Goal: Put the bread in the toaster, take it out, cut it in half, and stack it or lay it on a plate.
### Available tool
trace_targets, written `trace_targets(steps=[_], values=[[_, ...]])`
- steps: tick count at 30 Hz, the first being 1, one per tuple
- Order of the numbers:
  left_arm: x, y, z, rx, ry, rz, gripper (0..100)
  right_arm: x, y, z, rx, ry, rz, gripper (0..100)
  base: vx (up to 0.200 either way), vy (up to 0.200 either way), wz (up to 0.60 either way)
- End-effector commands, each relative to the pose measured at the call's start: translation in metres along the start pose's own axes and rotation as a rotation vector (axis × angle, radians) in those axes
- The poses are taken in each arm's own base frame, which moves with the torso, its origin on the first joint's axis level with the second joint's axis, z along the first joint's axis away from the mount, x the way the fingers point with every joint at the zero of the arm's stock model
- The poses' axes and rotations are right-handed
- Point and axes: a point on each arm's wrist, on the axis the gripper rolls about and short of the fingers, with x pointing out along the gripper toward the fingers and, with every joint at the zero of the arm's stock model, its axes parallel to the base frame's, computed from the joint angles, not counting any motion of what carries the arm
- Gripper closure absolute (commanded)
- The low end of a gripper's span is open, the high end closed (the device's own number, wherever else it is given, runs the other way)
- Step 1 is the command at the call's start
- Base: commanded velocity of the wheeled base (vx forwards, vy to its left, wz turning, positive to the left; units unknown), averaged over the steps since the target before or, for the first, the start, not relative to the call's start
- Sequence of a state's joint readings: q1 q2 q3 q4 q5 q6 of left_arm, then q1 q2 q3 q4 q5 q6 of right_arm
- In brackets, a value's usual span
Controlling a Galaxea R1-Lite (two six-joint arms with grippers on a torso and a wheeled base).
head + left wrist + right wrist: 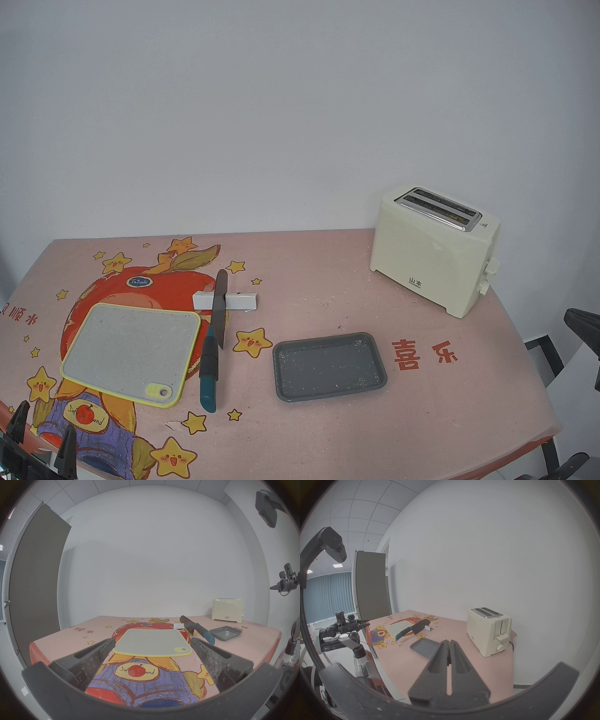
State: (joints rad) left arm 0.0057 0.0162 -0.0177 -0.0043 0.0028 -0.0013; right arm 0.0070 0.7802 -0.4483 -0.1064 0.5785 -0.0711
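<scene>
The desk wore a pink cloth printed with a large red apple, a cartoon figure and yellow stars, and fine crumbs were scattered across its middle. A cream toaster stood upright at the far right corner. Its two slots faced up, and its lever and knob were on the end turned toward the right edge.

Toward the near left corner lay a grey cutting board with a yellow-green rim, flat on the printed apple, its hanging hole at the near right corner of the board. A dark grey rectangular tray sat flat near the middle of the front edge, well apart from the toaster, with crumbs speckling its floor.

Between board and tray, just beside the board's right side, lay a knife with a dark blade and a teal handle. The handle pointed to the near edge, and the blade ran away from it. The blade crossed over a small white block, which lay crosswise beyond the board's far right corner.

The left gripper hung off the near left corner, its fingers spread wide apart and holding nothing, facing across the board. The right gripper hung off the desk's right side, its two fingers pressed together with nothing between them, pointed toward the tray.
</scene>
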Motion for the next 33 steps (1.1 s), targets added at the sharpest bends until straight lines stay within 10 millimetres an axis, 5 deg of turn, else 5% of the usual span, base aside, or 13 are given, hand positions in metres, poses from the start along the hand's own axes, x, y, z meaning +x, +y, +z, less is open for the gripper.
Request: trace_targets(steps=[1,9,10,14,22,33], values=[[0.0,0.0,-0.005,0.0,0.004,0.001,0,0.009,-0.007,-0.003,0.033,0.047,-0.027,100,0.0,0.0,0.0],[0.0,0.0,-0.005,0.0,0.004,0.001,0,0.049,-0.037,-0.015,0.141,0.234,-0.22,100,0.0,0.0,0.0],[0.0,0.0,-0.005,0.0,0.004,0.001,0,0.076,-0.055,-0.018,0.178,0.257,-0.254,100,0.0,0.0,0.0],[0.0,0.0,-0.005,0.0,0.004,0.001,0,0.099,-0.07,-0.02,0.192,0.144,-0.271,100,0.0,0.0,0.0],[0.0,0.0,-0.005,0.0,0.004,0.001,0,0.112,-0.083,-0.029,0.147,0.043,-0.312,100,0.0,0.0,0.0],[0.0,0.0,-0.005,0.0,0.004,0.001,0,0.14,-0.101,-0.051,0.131,0.121,-0.317,100,0.0,0.0,0.0]])
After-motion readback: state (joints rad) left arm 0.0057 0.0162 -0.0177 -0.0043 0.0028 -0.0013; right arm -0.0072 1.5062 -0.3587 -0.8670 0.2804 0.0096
